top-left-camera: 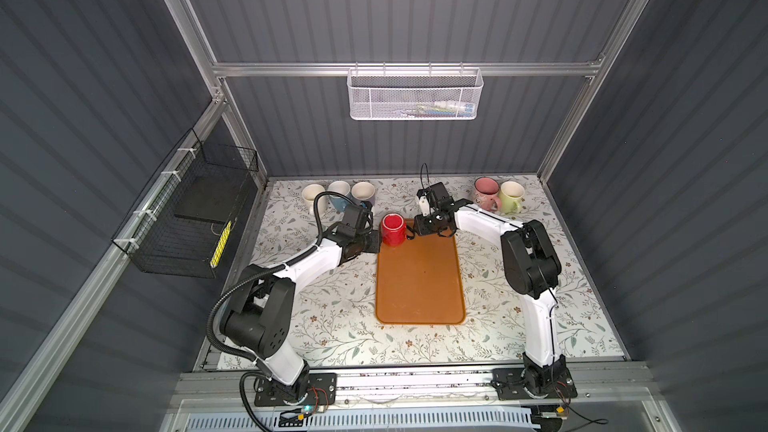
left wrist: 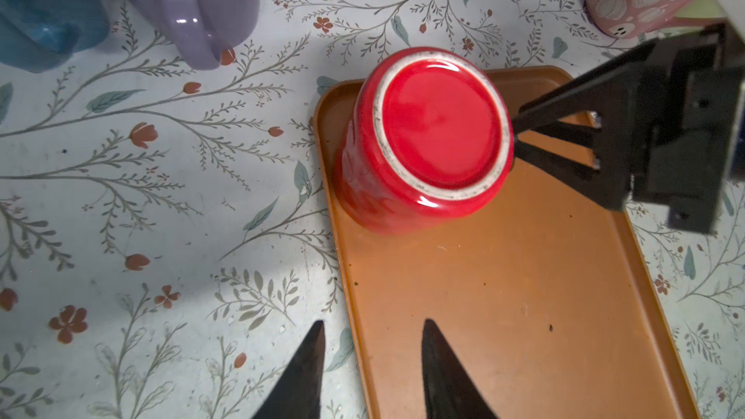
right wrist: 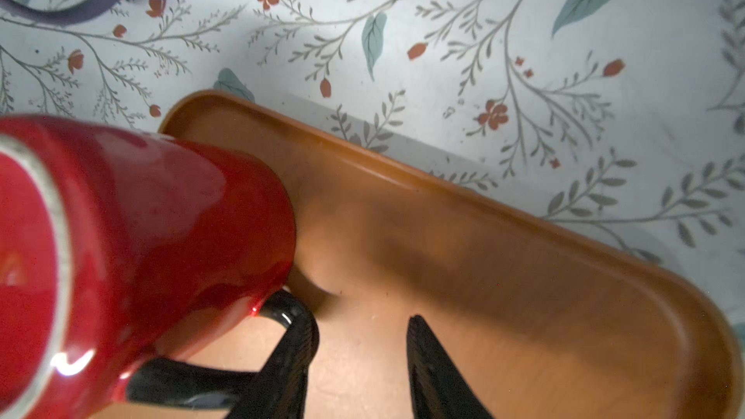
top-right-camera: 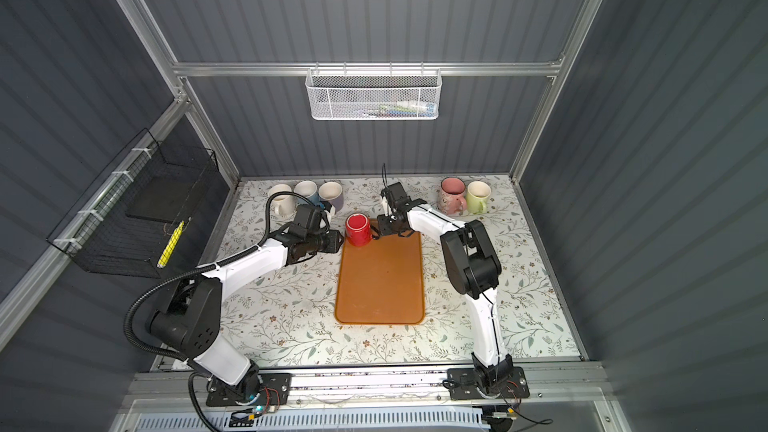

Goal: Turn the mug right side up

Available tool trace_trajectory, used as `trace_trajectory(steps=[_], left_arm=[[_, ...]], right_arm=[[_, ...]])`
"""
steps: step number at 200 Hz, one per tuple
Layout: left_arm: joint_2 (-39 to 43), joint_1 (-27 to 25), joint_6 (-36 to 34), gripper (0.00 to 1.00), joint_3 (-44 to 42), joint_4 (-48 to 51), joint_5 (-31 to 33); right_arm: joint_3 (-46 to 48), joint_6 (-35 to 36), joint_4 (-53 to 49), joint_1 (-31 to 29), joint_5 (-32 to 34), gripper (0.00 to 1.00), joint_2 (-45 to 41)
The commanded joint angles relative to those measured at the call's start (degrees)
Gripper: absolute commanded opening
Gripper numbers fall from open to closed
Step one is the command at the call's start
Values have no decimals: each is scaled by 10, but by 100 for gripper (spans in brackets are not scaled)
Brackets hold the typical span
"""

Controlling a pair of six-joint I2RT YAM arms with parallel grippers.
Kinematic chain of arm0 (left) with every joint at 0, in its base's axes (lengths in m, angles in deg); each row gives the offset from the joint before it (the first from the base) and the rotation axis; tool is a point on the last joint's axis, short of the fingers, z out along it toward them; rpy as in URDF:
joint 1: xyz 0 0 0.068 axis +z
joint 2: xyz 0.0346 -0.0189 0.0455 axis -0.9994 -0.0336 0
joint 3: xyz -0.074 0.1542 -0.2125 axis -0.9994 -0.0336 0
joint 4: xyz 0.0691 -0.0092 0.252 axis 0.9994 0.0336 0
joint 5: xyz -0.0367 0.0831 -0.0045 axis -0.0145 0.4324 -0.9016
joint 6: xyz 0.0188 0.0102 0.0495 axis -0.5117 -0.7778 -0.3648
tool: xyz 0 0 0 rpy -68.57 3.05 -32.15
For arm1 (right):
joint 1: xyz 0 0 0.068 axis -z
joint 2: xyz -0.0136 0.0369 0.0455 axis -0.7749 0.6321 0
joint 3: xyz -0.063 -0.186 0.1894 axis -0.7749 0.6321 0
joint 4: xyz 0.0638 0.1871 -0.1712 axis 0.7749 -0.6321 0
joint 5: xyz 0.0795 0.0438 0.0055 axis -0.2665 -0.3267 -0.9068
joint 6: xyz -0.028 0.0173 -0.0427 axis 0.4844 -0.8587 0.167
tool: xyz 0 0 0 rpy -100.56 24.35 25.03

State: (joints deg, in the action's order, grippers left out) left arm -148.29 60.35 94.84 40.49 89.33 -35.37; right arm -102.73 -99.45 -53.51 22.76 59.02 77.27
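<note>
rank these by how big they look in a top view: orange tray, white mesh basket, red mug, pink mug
1. orange tray
2. white mesh basket
3. red mug and pink mug: look about alike

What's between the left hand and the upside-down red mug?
Nothing: in the left wrist view, only bare orange plastic tray and flowered tabletop separate the left hand from the red ceramic mug.

Mug point(left wrist: 439, 135) mouth hidden, face down on tray point(left wrist: 524, 296). Handle point(right wrist: 181, 390) unseen in left wrist view. In right wrist view it is blurred and overlaps one of the right jaws, contact unclear. Mug cut by that frame's edge. White basket point(top-left-camera: 415, 97) contents too small to tell.
</note>
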Motion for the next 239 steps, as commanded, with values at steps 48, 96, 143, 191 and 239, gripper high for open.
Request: trace_trajectory(steps=[48,96,143,191,239], left_arm=[[-58,-3,18,39,40,-48,-20],[-73,-3,28,39,42,-69,-26],[-78,-3,25,39,43,-70,-27],[-54,-3,14,39,26,-58,-29],[2,-13,67,44,43,42,-6]], right_arm=[[91,-39,52,-37,-28,42,-67],[115,-85,70,-64,-28,41,-84],[135,-111,85,-69,-49,41,-91],[154,-112,87,-54,-57,42,-110],[190,-101,87,-1,-62,42,-151]])
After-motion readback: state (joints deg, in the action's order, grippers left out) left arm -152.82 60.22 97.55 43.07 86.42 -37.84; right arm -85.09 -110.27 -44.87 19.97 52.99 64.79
